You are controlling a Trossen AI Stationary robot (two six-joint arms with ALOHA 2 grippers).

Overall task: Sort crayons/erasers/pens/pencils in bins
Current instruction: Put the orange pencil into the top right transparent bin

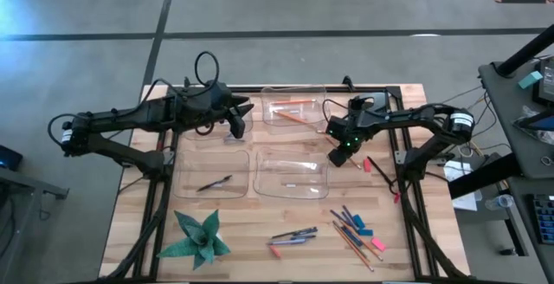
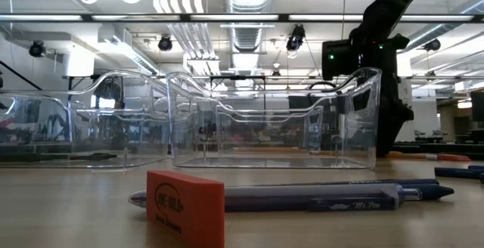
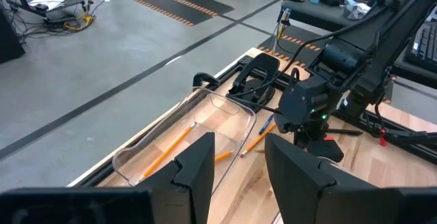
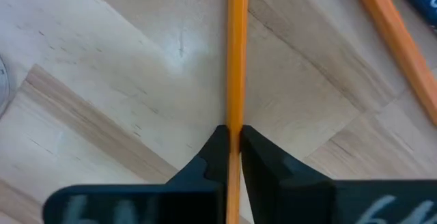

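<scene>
My right gripper (image 1: 340,156) is low over the table, just right of the far right bin (image 1: 294,111), and is shut on an orange pencil (image 4: 235,60). A second pencil (image 4: 392,36) lies beside it. My left gripper (image 3: 239,183) hangs open and empty, raised over the far left bin (image 1: 212,128). Two pencils (image 1: 294,118) lie in the far right bin. A pen (image 1: 214,183) lies in the near left bin (image 1: 212,173). Pens (image 1: 294,235), pencils (image 1: 351,241), blue crayons (image 1: 349,218) and erasers (image 1: 365,231) lie near the front edge. My right gripper pinches the orange pencil's shaft (image 4: 235,115) between its two fingertips (image 4: 213,157). The fingers come from above, pointing down, one on each side of the thin shaft. The pencil lies level, close over the wood. I cannot tell whether it rests on the table.
A green folded-paper star (image 1: 197,239) sits at the front left. A red eraser (image 1: 366,164) lies just right of my right gripper. The near right bin (image 1: 292,173) stands to its left. A red eraser (image 2: 185,206) and a pen (image 2: 302,197) lie close to the low camera.
</scene>
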